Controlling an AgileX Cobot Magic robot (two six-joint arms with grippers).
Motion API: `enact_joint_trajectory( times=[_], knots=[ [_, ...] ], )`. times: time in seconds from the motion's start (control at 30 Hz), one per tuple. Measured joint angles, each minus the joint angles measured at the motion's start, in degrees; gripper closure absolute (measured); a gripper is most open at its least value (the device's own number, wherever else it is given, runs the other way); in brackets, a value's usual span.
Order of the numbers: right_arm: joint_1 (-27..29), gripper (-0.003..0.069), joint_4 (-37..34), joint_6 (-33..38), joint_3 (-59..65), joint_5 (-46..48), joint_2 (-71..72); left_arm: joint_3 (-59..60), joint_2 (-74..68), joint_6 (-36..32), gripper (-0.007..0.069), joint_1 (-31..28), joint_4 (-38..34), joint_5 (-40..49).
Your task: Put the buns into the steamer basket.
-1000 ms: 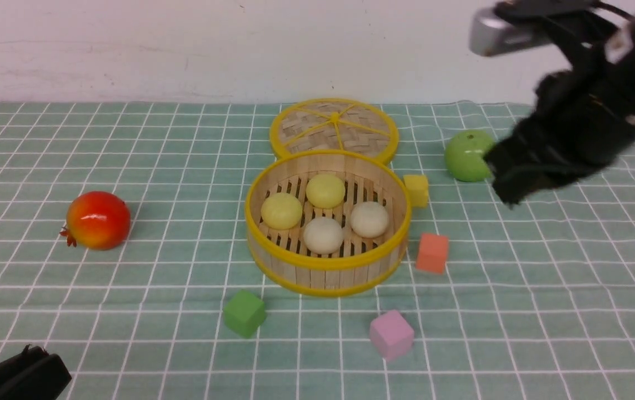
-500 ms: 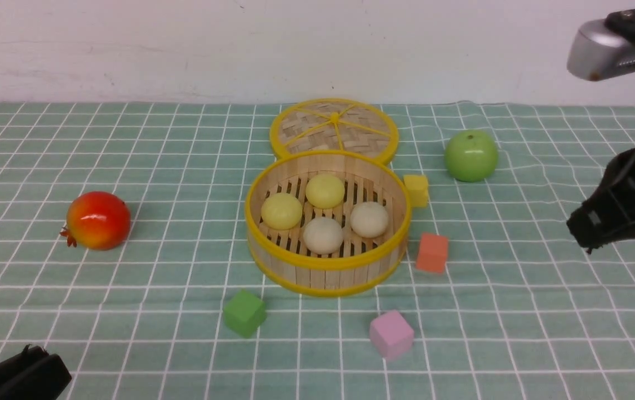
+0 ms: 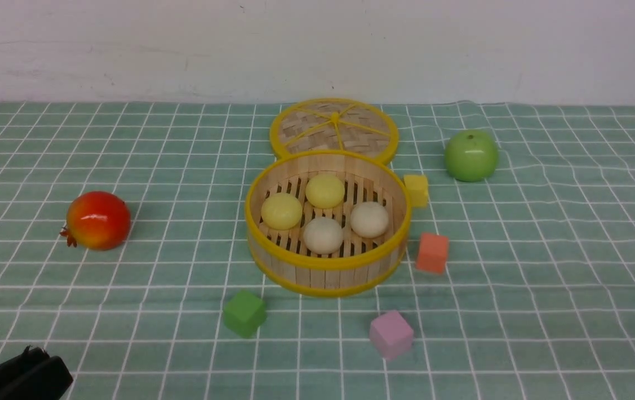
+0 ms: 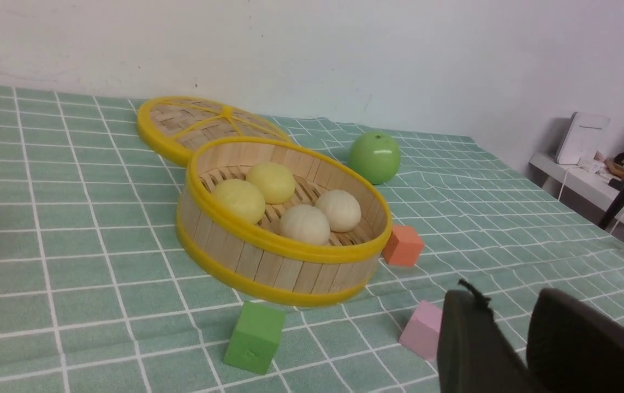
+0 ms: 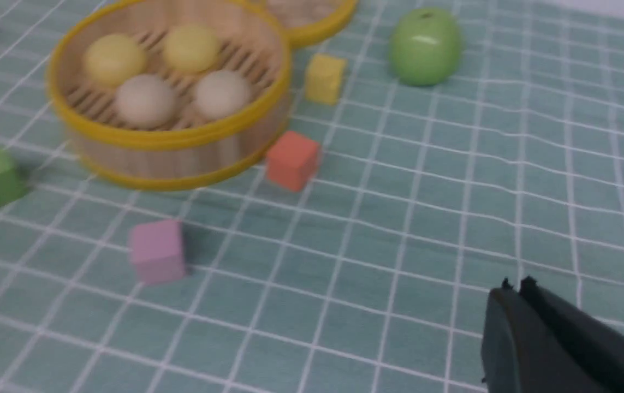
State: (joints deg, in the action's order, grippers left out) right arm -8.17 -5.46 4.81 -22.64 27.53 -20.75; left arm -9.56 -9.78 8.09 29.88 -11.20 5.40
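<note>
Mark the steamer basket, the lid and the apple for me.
steamer basket (image 3: 325, 265): front view, near rim.
lid (image 3: 333, 129): front view, woven top.
apple (image 3: 471, 156): front view, middle of its skin.
</note>
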Motion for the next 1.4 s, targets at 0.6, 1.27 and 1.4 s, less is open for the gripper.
enact_joint_trajectory(
  times=[0.6, 1.27, 1.4],
  knots=[
    [4.64, 0.0669, 1.49, -5.77, 23.48, -5.43, 21.32, 0.0, -0.23, 0.0, 0.0441, 0.0, 0.0, 0.44],
    [4.64, 0.0654, 1.5, -5.83, 23.48, -5.43, 21.32, 0.0, -0.38, -0.1, 0.0421, 0.0, 0.16, 0.75],
    [4.64, 0.0648, 1.5, -5.83, 23.48, -5.43, 21.32, 0.81, -0.38, -2.03, 0.0421, -1.44, 2.17, -2.79]
  ],
)
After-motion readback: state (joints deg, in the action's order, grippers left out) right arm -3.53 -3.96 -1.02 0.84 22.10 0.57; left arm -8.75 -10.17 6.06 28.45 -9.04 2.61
